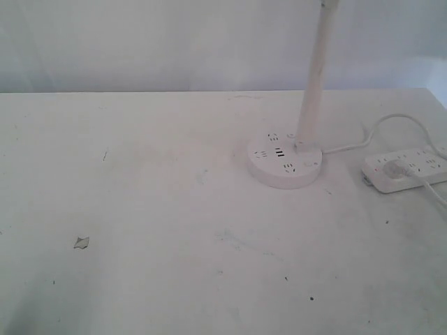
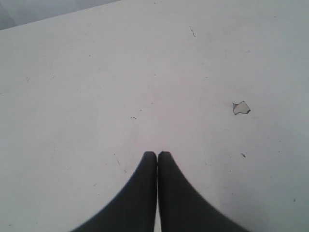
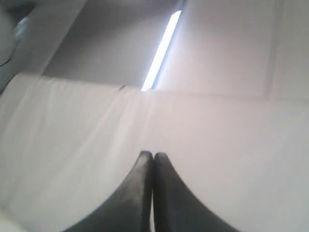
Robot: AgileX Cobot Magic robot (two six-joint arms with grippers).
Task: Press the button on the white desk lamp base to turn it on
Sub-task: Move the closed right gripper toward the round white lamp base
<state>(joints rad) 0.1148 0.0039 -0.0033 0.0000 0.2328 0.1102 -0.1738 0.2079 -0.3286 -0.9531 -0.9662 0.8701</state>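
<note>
The white desk lamp base (image 1: 284,161) is a round flat disc with sockets and USB ports in its top, standing right of the table's middle in the exterior view. Its tall white pole (image 1: 313,77) rises out of frame. I cannot make out the button itself. Neither gripper shows in the exterior view. In the left wrist view my left gripper (image 2: 157,153) is shut and empty above bare table. The right wrist view has my right gripper (image 3: 153,154) shut and empty facing a white upright surface, with no lamp base in sight.
An oblong white power strip (image 1: 406,169) with a plug in it lies at the right edge, its cable (image 1: 391,120) looping toward the lamp. A small chip (image 1: 82,242) marks the white table (image 1: 174,230) at the left; it also shows as the chip (image 2: 241,108).
</note>
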